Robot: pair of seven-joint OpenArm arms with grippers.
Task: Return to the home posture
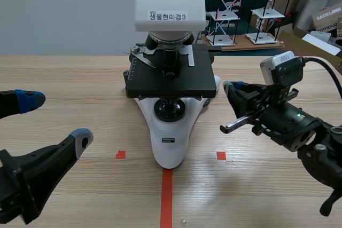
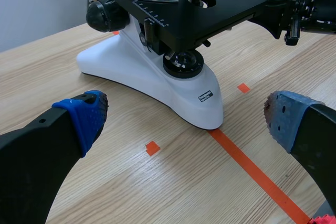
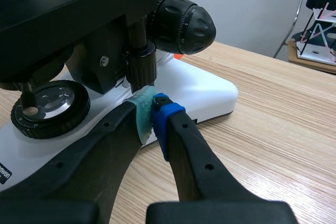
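A white microscope (image 1: 170,134) with a black stage (image 1: 171,81) stands at the table's middle. My left gripper (image 1: 56,119) hovers low at the near left, open, with nothing between its pads; in the left wrist view the left gripper (image 2: 186,116) faces the microscope's base (image 2: 152,80). My right gripper (image 1: 233,89) is shut on nothing, its tips close to the stage's right edge. In the right wrist view the right gripper (image 3: 156,106) has its pads pressed together just short of the base (image 3: 202,90), below the focus knob (image 3: 184,22). The right gripper (image 2: 278,3) also shows beside the stage.
Wire racks (image 1: 230,9) and cardboard boxes (image 1: 326,20) stand beyond the table's far right edge. Orange-red tape marks (image 1: 166,196) lie on the wooden table (image 1: 69,78) in front of the microscope.
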